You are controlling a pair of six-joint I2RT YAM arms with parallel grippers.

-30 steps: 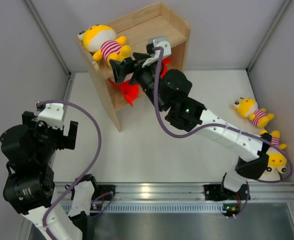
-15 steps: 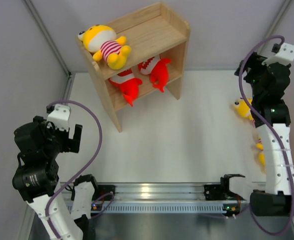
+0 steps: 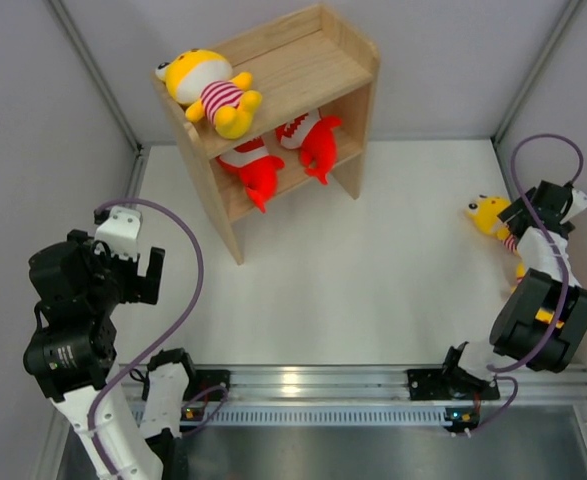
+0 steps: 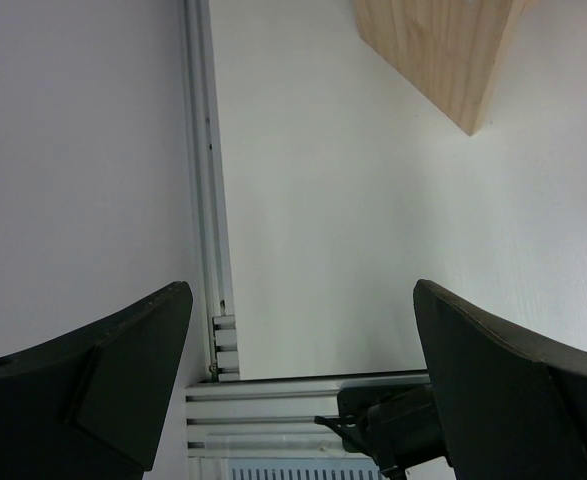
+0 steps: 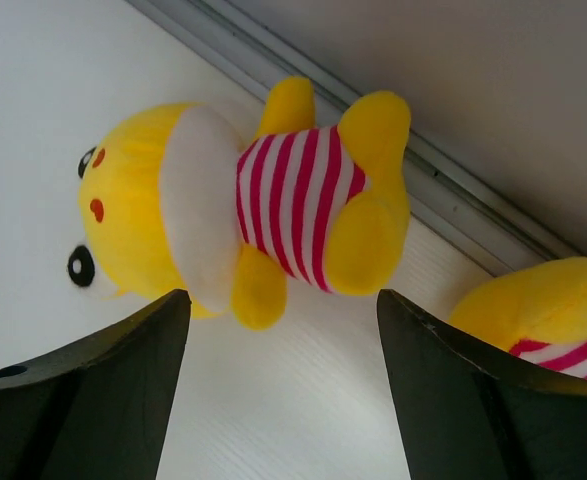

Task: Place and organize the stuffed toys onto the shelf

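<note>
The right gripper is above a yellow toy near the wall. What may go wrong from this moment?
The right gripper stands open over the body of the yellow toy; closing there may pinch only the shirt, and the toy could slip.
A second yellow toy lies close by; a finger may catch it.
One red fish overhangs the shelf edge; a bump could drop it.

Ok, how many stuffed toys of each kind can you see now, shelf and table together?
Yellow plush animals in red-and-white striped shirts: 3 (shelf-top toy, whole table toy, cropped table toy)
Red plush fish with white toothy mouths: 2 (left fish, right fish, both in the lower tier of the light wooden shelf)
Total: 5
</note>
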